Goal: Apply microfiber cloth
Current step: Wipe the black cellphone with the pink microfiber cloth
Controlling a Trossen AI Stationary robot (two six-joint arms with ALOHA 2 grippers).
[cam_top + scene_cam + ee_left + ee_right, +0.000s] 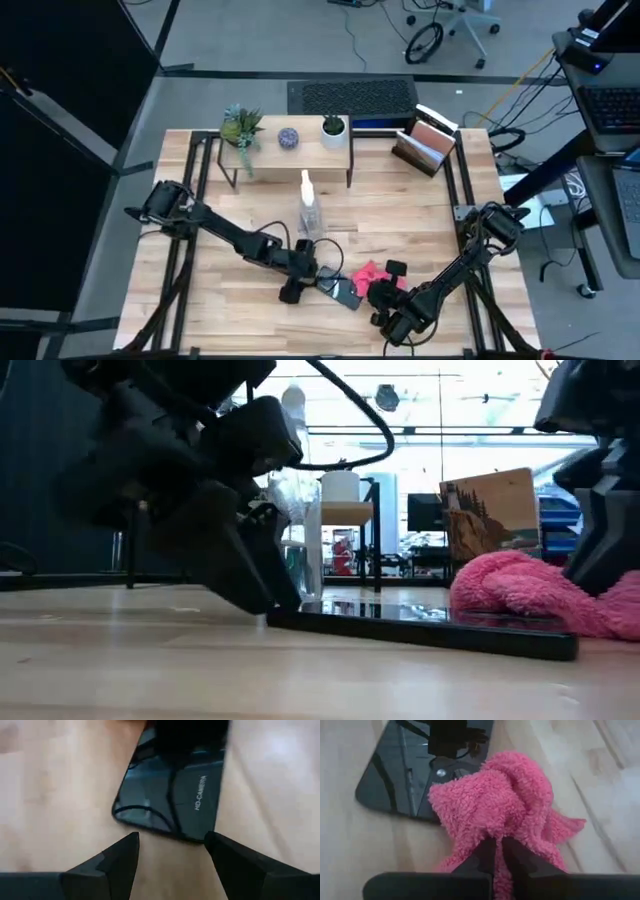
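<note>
A black smartphone (341,291) lies flat on the wooden table near its front edge. The bright pink microfiber cloth (500,805) is bunched up, one end on the phone's corner (445,775), the rest on the table. My right gripper (499,851) is shut on the cloth, on the side toward the table's right edge. My left gripper (172,851) is open and low at the phone's other end (160,827), one finger on each side of that end's line. My right gripper pinches a bunched fold of the cloth (496,832) between its two fingers, slanting down from the table's near right; how many layers, I cannot tell. The cloth sits slack in a heap (520,595) on the phone and table. My left gripper has a fingertip (262,598) down at the phone's end (285,618); whether it touches I cannot tell.
A clear spray bottle (310,208) stands just behind the phone. Farther back is a small wooden shelf (290,150) with potted plants, and a rack of cards (428,145) at the back right. Bare table lies to the left and front.
</note>
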